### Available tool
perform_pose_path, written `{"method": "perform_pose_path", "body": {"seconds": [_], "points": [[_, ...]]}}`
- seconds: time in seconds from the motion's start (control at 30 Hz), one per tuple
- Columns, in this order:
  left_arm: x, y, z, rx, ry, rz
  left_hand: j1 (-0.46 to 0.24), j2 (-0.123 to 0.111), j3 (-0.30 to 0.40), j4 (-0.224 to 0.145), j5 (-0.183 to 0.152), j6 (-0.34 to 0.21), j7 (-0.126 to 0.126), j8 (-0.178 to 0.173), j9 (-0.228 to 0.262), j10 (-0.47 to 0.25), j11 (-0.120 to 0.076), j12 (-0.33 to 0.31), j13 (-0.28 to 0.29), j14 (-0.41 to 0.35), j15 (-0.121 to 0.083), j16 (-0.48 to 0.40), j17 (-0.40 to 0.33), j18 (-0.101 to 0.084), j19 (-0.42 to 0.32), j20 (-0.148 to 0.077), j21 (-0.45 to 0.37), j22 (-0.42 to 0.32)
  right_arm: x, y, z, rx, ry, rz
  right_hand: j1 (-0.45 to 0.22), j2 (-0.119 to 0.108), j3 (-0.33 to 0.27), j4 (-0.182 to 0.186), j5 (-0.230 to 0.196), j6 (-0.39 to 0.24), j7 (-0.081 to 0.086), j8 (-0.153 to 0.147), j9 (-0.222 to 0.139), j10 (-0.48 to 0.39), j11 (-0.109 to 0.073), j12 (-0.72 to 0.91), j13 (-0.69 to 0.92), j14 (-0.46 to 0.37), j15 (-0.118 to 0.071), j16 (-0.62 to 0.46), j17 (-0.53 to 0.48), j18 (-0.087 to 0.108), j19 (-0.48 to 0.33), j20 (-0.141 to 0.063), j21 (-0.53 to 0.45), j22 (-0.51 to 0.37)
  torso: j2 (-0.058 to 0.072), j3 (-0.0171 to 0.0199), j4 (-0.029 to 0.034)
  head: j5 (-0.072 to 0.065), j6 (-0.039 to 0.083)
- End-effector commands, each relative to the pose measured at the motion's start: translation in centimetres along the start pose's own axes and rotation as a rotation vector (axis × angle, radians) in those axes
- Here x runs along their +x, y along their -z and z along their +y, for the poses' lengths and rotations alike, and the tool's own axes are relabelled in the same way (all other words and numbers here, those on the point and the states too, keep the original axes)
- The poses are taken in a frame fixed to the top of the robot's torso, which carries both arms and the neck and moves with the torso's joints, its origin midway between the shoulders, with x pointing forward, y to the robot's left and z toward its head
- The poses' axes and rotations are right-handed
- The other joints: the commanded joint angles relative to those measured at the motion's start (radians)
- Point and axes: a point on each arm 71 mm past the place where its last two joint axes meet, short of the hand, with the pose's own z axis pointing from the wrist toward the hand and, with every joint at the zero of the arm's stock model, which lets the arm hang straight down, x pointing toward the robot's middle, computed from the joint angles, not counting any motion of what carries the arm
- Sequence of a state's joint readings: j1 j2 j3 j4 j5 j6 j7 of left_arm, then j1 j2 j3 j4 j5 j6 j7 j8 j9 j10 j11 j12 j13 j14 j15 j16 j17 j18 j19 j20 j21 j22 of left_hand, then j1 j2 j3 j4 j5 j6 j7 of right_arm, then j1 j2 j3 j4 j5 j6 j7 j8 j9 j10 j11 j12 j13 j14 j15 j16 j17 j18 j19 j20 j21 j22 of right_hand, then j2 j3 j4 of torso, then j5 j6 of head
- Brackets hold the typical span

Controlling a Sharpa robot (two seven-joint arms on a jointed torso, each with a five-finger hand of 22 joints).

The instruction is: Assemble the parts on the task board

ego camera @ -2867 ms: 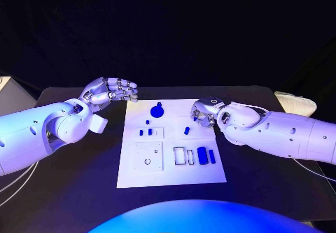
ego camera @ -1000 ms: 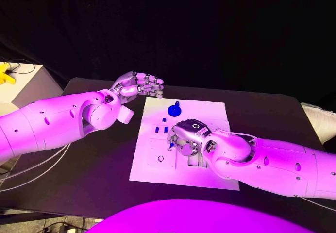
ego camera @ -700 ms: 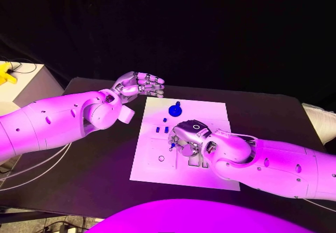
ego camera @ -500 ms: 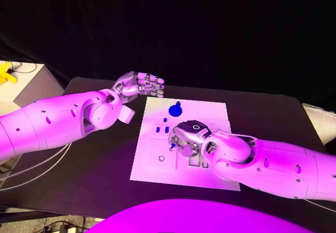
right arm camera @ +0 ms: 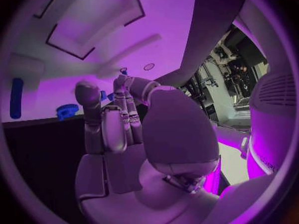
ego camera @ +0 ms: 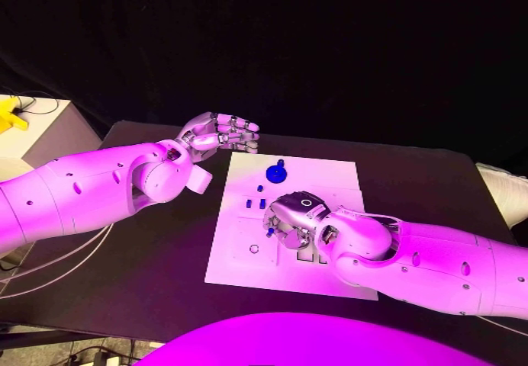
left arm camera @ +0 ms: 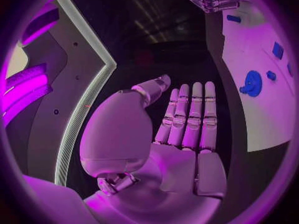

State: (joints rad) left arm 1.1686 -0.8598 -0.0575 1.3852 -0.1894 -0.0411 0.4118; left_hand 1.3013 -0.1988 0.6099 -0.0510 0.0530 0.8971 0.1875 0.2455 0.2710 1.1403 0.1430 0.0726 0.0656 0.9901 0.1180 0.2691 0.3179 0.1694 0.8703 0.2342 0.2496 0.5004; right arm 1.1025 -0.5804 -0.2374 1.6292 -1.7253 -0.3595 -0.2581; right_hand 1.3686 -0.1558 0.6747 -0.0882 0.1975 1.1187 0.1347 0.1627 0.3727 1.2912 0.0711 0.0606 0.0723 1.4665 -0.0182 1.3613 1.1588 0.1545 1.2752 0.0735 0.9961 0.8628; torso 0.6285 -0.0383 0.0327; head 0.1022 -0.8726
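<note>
Board (ego camera: 288,271) at frame centre. Right hand (ego camera: 291,223) over board middle, fingers curled on a small blue part (ego camera: 269,221). Left hand (ego camera: 220,133) upper left off the board, fingers apart, empty. Blue disc (ego camera: 278,172) at the board's top.

The right hand (ego camera: 288,222) holds a small blue part (ego camera: 271,223) over the task board (ego camera: 336,177).

Board (ego camera: 330,271) mid-table. Round part (ego camera: 276,172) at board's far end, small parts (ego camera: 255,203) nearer. R hand (ego camera: 291,223) over board centre; L hand (ego camera: 218,133) off far-left corner.
</note>
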Motion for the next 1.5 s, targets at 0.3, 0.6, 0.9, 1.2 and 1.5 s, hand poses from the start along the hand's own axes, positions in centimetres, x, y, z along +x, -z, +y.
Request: {"method": "perform_pose_path", "body": {"seconds": [0.3, 0.6, 0.9, 1.2, 1.5], "points": [[0.12, -0.04, -0.06, 0.002, 0.013, 0.007, 0.004, -0.001, -0.009, 0.001, 0.003, 0.001, 0.007, -0.005, -0.002, 0.003, 0.004, -0.005, 0.001, 0.008, -0.003, -0.006, 0.001, 0.012, 0.007, -0.002, -0.008, -0.003, 0.53, -0.07, 0.0, 0.003, 0.017, 0.024, -0.009, 0.005, 0.006, -0.001, 0.003, 0.005, 0.004, 0.004, 0.002, 0.001, -0.005, 0.004, 0.001, 0.034, -0.003, 0.006, 0.0, -0.015, 0.008, 0.0, 0.002, 0.001, 0.0, 0.0004, -0.0006, 0.003, 0.0], [0.15, -0.03, -0.04, -0.001, 0.015, 0.011, 0.003, -0.001, -0.009, 0.001, 0.003, 0.001, 0.008, -0.006, -0.002, 0.003, 0.004, -0.005, 0.001, 0.008, -0.003, -0.007, 0.001, 0.012, 0.008, -0.002, -0.009, -0.003, 0.77, -0.23, -0.47, 0.025, 0.034, 0.028, -0.01, 0.005, 0.006, -0.002, 0.004, 0.005, 0.004, 0.004, 0.002, 0.001, -0.005, 0.004, 0.001, 0.034, -0.003, 0.006, -0.001, -0.015, 0.007, 0.0, 0.001, -0.001, 0.0, 0.0008, -0.0008, 0.002, 0.0], [0.19, -0.03, -0.02, -0.003, 0.017, 0.015, 0.003, -0.001, -0.009, 0.001, 0.003, 0.001, 0.008, -0.006, -0.002, 0.003, 0.004, -0.005, 0.001, 0.008, -0.003, -0.007, 0.001, 0.012, 0.008, -0.002, -0.009, -0.003, 0.83, -0.33, -0.45, 0.031, 0.043, 0.026, -0.01, 0.005, 0.006, -0.002, 0.004, 0.005, 0.004, 0.004, 0.002, 0.001, -0.005, 0.004, 0.001, 0.034, -0.003, 0.006, -0.001, -0.015, 0.007, 0.0, 0.001, -0.001, 0.0, 0.0008, -0.0003, 0.001, 0.0], [0.16, -0.01, -0.01, -0.006, 0.017, 0.015, 0.003, -0.001, -0.01, 0.002, 0.003, 0.001, 0.008, -0.007, -0.003, 0.002, 0.005, -0.006, 0.001, 0.008, -0.002, -0.008, 0.001, 0.012, 0.009, -0.002, -0.011, -0.005, 0.83, -0.23, -0.04, 0.009, 0.029, 0.024, -0.014, 0.003, 0.007, -0.003, 0.005, 0.003, 0.005, 0.004, 0.003, 0.0, -0.004, 0.003, 0.0, 0.033, -0.003, 0.006, -0.003, -0.014, 0.003, 0.001, -0.001, -0.003, 0.0, 0.0004, -0.0012, 0.002, 0.0], [0.16, 0.02, -0.02, -0.005, 0.018, 0.016, 0.003, -0.001, -0.01, 0.002, 0.003, 0.001, 0.008, -0.007, -0.003, 0.002, 0.005, -0.006, 0.001, 0.008, -0.002, -0.008, 0.001, 0.012, 0.009, -0.002, -0.011, -0.005, 0.13, 0.66, -0.55, 0.007, -0.027, -0.057, -0.045, -0.023, -0.006, -0.001, -0.01, -0.056, 0.024, -0.026, -0.001, -0.048, 0.014, 0.002, -0.005, 0.03, 0.015, 0.013, -0.004, -0.011, -0.019, 0.016, -0.009, -0.006, -0.001, 0.0004, -0.0005, 0.004, 0.0]]}}
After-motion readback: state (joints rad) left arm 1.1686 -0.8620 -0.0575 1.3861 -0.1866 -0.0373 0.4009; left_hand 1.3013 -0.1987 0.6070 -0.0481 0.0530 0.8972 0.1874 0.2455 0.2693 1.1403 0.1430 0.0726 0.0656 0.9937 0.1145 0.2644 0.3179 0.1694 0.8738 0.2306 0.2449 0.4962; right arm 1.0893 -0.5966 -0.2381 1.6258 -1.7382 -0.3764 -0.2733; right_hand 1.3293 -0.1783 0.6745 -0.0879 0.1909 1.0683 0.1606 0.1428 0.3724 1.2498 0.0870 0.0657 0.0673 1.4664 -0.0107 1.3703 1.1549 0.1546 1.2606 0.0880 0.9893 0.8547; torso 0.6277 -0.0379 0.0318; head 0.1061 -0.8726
